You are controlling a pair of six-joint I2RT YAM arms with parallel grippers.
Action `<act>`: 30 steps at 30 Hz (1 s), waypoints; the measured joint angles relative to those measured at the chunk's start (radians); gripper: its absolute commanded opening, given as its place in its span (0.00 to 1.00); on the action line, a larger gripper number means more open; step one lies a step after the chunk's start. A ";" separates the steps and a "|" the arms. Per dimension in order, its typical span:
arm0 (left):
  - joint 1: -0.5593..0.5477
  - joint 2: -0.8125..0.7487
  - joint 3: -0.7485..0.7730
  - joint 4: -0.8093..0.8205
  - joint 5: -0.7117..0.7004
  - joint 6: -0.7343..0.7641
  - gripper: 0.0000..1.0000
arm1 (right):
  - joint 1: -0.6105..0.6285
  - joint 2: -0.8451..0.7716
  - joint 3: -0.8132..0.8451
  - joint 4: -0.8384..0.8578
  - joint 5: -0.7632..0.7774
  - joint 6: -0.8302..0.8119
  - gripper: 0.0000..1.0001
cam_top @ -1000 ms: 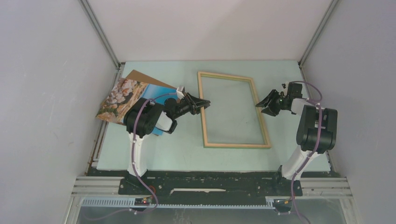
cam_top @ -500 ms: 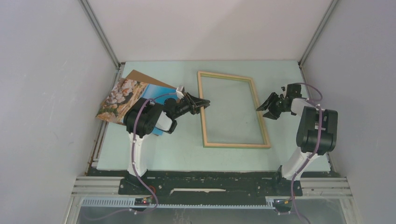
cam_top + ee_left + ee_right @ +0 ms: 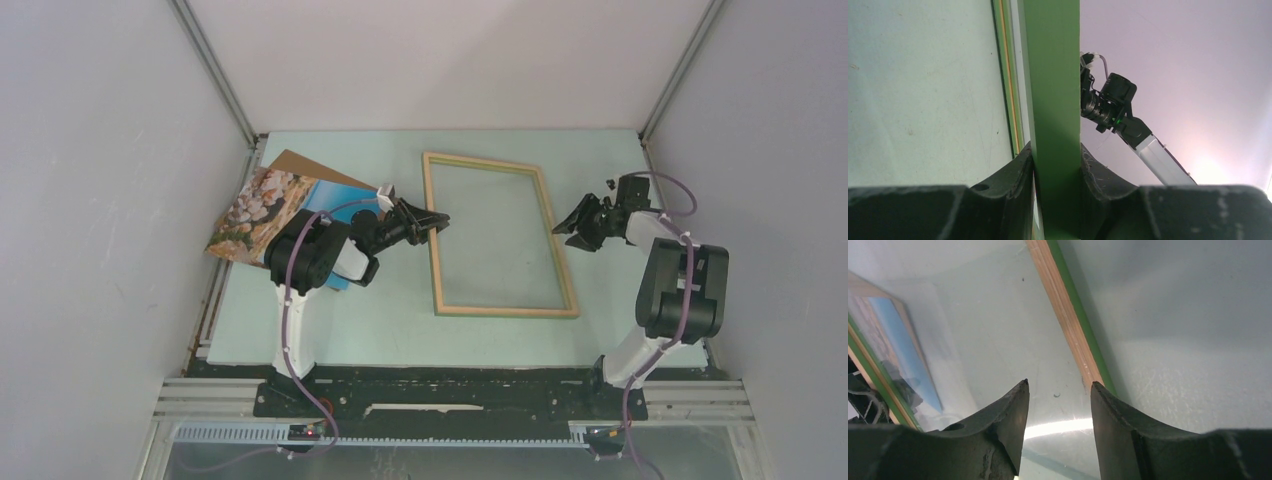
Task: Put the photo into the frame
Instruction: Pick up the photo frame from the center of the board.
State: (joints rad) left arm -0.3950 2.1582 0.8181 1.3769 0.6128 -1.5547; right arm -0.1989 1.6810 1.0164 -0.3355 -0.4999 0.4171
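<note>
The frame (image 3: 500,238), pale wood round a clear pane, is held tilted over the middle of the table, its left rail raised. My left gripper (image 3: 436,222) is shut on its left rail; in the left wrist view the green rail (image 3: 1053,90) fills the gap between both fingers (image 3: 1018,165). My right gripper (image 3: 563,231) hovers open at the frame's right rail, with nothing between its fingers (image 3: 1013,405); the wood and green rail (image 3: 1063,315) runs just past its tips. The photo (image 3: 262,208), rocky scenery and blue, rests at the far left on a brown backing board (image 3: 300,163).
The photo and board lean against the left wall. Grey enclosure walls stand on three sides of the pale green table (image 3: 330,330). The right arm (image 3: 1118,110) shows beyond the frame in the left wrist view.
The right arm has shifted a little, and its gripper has drawn slightly to the right at the frame's right rail. The left arm and the frame have not moved.
</note>
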 measured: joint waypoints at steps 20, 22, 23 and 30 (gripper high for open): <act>0.005 0.000 0.000 0.006 -0.004 -0.008 0.17 | 0.019 0.081 -0.035 0.129 -0.100 0.032 0.54; 0.010 0.000 0.000 0.009 -0.007 -0.009 0.17 | 0.019 0.081 -0.050 0.163 -0.122 0.046 0.54; 0.013 0.000 0.000 0.011 -0.007 -0.010 0.18 | 0.019 0.081 -0.054 0.174 -0.130 0.050 0.54; 0.019 0.000 0.000 0.016 -0.011 -0.017 0.18 | 0.020 0.082 -0.068 0.207 -0.147 0.068 0.54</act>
State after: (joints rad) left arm -0.3759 2.1582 0.8181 1.3930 0.6022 -1.5715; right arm -0.1787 1.7634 0.9489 -0.1284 -0.6472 0.4847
